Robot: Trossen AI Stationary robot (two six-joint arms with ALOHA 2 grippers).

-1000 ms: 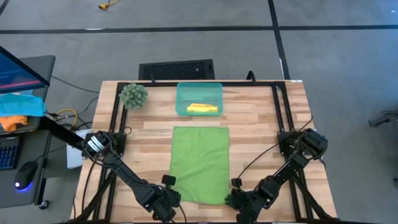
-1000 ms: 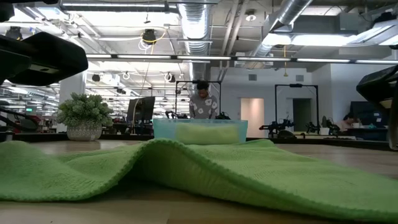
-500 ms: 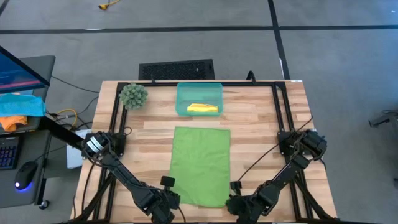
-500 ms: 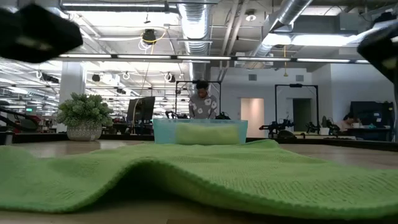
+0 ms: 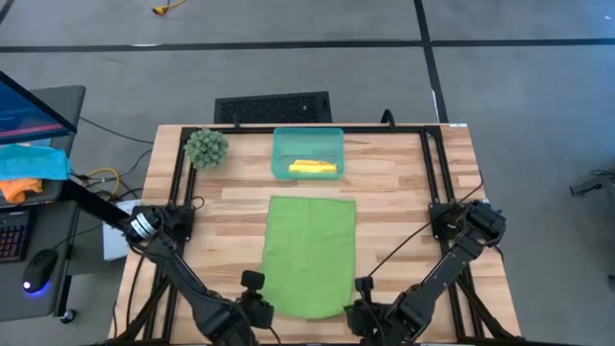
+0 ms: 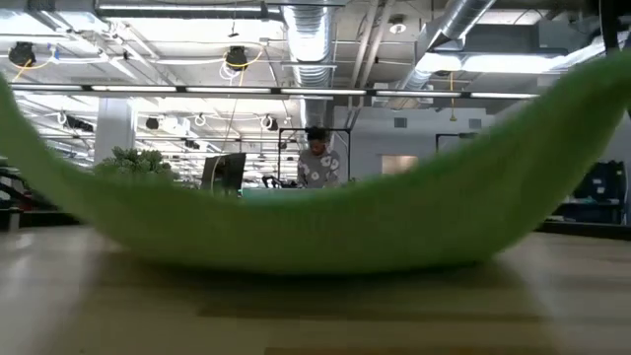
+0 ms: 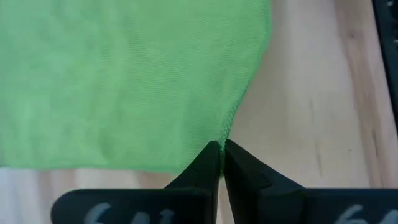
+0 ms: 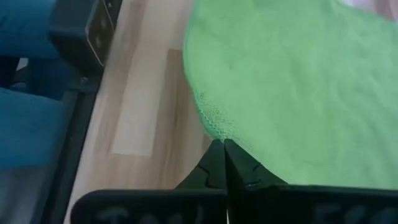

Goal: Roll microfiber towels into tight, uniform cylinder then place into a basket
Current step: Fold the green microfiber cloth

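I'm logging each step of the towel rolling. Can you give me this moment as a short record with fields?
green towel: lime cloth flat on the table, near edge lifted and sagging between its two corners
left hand: shut on the towel's near left corner
right hand: shut on the towel's near right corner
yellow towel: already lying in the basket
basket: teal tray at the far edge, beside the small plant
rolling: not yet begun

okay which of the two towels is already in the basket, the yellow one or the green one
The yellow towel. It lies rolled inside the teal basket at the table's far edge. The lime green towel is spread flat on the table, its near corners pinched by the left gripper and right gripper.
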